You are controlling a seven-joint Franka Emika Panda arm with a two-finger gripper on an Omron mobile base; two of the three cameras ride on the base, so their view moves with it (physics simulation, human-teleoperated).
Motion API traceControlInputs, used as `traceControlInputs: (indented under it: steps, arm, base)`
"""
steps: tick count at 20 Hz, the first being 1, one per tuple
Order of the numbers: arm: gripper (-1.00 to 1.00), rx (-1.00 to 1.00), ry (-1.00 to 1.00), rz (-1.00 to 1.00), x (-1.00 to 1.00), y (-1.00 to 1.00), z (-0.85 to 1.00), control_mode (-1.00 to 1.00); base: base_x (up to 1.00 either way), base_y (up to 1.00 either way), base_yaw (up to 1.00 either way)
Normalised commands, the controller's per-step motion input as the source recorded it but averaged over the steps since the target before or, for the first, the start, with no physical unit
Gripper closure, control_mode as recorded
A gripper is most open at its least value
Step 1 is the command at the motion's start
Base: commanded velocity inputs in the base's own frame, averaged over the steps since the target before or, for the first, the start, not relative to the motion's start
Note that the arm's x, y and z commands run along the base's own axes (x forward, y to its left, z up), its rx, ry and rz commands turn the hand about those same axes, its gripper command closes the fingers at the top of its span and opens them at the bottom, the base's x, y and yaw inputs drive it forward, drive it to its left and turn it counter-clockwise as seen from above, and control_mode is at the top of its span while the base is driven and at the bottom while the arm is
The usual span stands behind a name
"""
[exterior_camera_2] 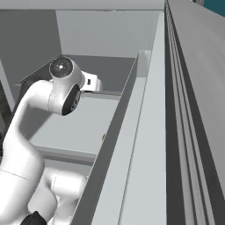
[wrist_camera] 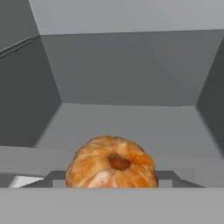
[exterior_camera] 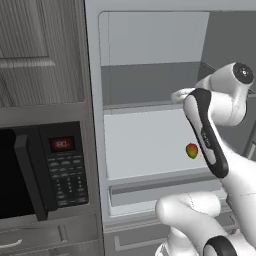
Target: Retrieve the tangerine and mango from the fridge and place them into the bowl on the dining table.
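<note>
Tangerine grasp in hand, inside the fridge [exterior_camera: 95, 100].

Nearest in the hand view, the tangerine [wrist_camera: 111, 162] sits at the end effector, which appears pinched on it, on an upper shelf; next, I judge, comes lifting it clear and backing out. The left base view adds the mango [exterior_camera: 191, 150] lying on the lower shelf, well apart.

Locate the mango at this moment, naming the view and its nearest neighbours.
In the left base view the mango lies on the fridge's pale middle shelf, towards its right side, just left of the robot's dark-striped forearm.
</note>
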Motion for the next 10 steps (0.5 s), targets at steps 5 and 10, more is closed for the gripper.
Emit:
traceControlInputs:
  steps: [5,10]
  arm:
    - [1.0,0.0,0.0,0.0,-0.72,0.03,0.0,-1.0]
    - [1.0,0.0,0.0,0.02,-0.62,0.0,0.0,-1.0]
  base:
    - [0.0,0.0,0.0]
    - [0.0,0.0,0.0]
